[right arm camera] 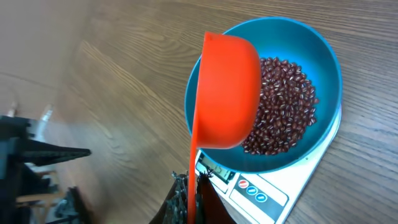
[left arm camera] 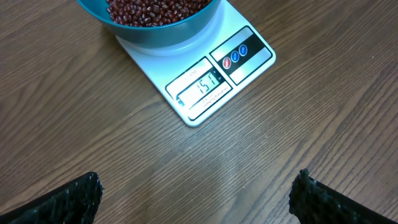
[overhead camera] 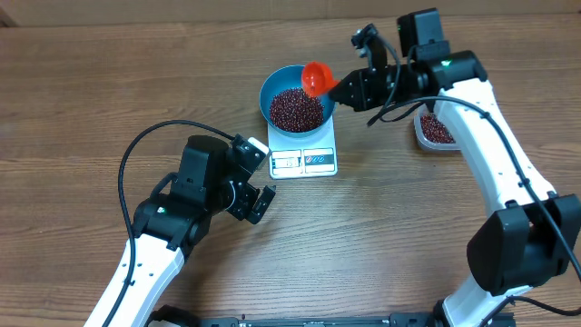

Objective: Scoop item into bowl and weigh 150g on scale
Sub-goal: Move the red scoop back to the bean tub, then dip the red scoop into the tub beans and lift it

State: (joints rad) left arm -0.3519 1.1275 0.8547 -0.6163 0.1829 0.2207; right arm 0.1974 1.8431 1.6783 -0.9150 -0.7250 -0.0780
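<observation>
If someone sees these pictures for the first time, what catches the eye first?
The bright orange scoop, held by the right gripper, hangs tilted over the blue bowl, top centre in the overhead view. Next, the dark red-brown beans heaped in that bowl, which stands on the white scale.

Far-right approach to the round deep bright blue plastic bowl (overhead camera: 275, 82) is blocked. The right gripper (overhead camera: 349, 89) is clamped on the handle of the orange plastic scoop (overhead camera: 316, 79), which is tipped over the bowl's far right rim, with the right arm behind it. The bowl sits on the small flat white kitchen scale (overhead camera: 304, 162), and together they fill the centre-far area. Left of the bowl is open brown wooden table (overhead camera: 91, 91), passable. Near side of the scale has a strip of bare wood, then the left gripper (overhead camera: 263, 178), jaws spread wide, not touching the scale. A black cable (overhead camera: 145, 145) loops left of the left arm. The clear plastic tub (overhead camera: 423, 138) sits far right, partly under the right arm, so the way in from above is obstructed. Near centre between the arms is open wood.
</observation>
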